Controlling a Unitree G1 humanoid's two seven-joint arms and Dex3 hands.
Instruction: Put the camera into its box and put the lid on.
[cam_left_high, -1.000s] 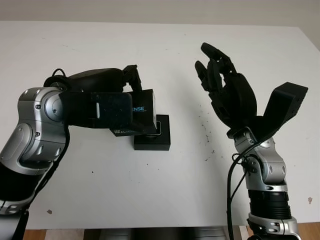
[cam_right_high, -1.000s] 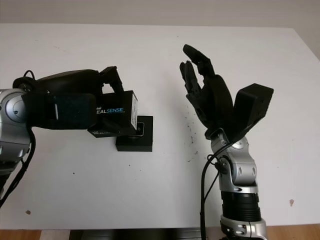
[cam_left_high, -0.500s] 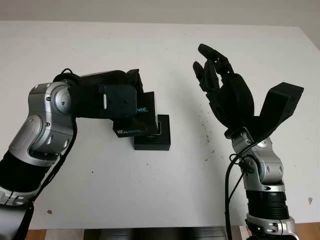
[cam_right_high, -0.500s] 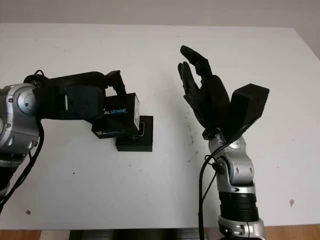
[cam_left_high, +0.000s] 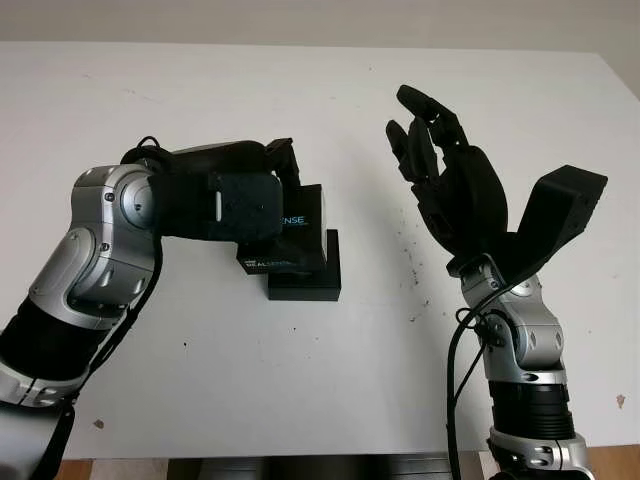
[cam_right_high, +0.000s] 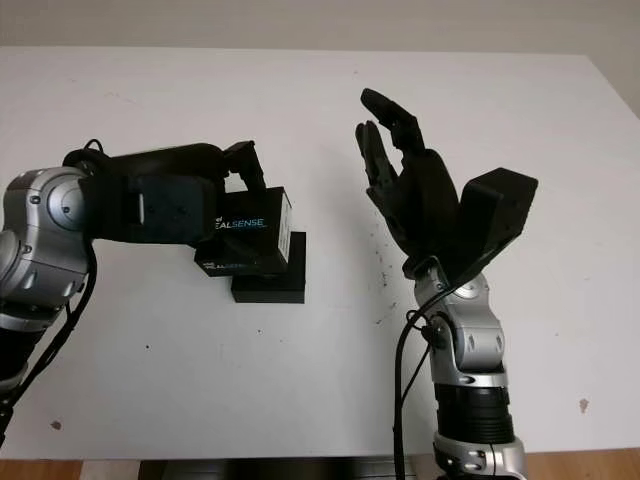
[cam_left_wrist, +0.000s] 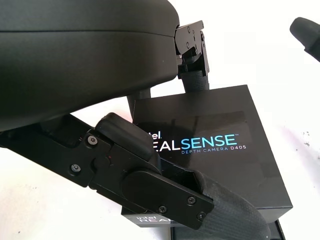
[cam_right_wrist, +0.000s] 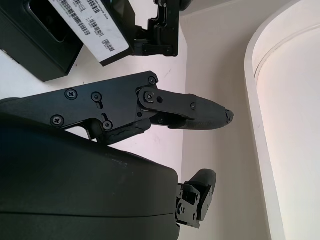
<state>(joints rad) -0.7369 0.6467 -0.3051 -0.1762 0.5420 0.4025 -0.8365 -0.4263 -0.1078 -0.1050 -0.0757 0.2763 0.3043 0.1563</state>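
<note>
Two hands are up. Left of centre in the head views, the left hand (cam_left_high: 255, 195) reaches in sideways, forearm level, fingers (cam_left_wrist: 165, 187) clamped around the black RealSense lid (cam_left_high: 290, 240), held just above the box base (cam_left_high: 305, 275) on the white table (cam_left_high: 300, 380). At right, the right hand (cam_left_high: 445, 175) stands raised, palm facing left, open and holding nothing.

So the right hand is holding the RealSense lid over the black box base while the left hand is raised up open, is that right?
The hands are swapped. In the left eye view the left hand holds the RealSense lid over the black box base on the white table, and the right hand is the one raised and open, off to the side.
</note>
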